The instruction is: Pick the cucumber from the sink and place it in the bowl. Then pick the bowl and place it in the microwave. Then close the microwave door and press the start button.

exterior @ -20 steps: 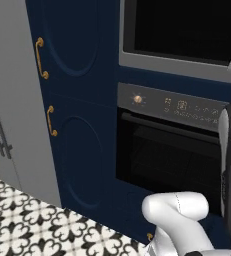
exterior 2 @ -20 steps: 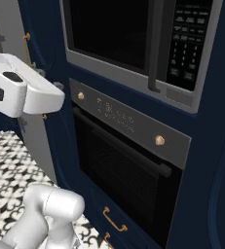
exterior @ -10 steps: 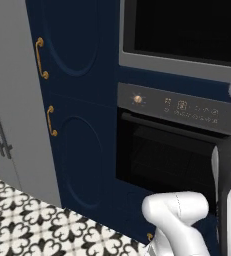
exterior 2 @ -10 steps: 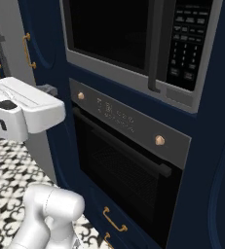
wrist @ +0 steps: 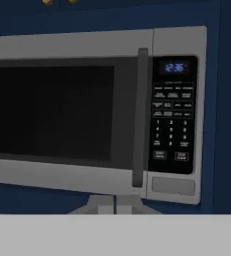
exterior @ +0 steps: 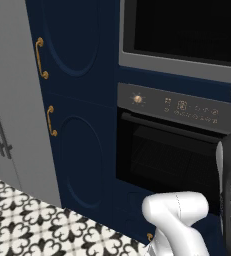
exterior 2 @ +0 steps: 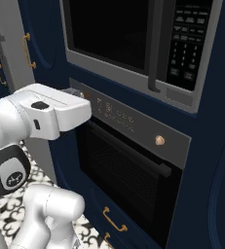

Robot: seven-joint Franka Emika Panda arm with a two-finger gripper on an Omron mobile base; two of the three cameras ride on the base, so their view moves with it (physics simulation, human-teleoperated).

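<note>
The microwave (wrist: 94,115) faces me with its microwave door (wrist: 52,112) shut flat against the frame, the black glass dark. A grey vertical handle (wrist: 139,117) runs down the door's right edge. Right of it is the keypad panel (wrist: 172,115) with a lit blue clock. My gripper (wrist: 114,204) sits low in the hand view just below the door's bottom edge, fingertips pressed together, shut on nothing. The microwave (exterior 2: 114,39) also shows high in the right base view, with my hand (exterior 2: 60,114) left of and below it. The cucumber, sink and bowl are out of view.
A black oven (exterior 2: 128,170) with an orange knob (exterior 2: 159,140) and a bar handle sits directly under the microwave. Navy cabinet doors (exterior: 77,100) with brass handles stand to the left, then a grey fridge (exterior: 12,100). Patterned tile floor (exterior: 32,225) lies below.
In the right base view my hand has shifted right and down, closer to the oven's control strip. The jaws have closed. The microwave door stays shut.
</note>
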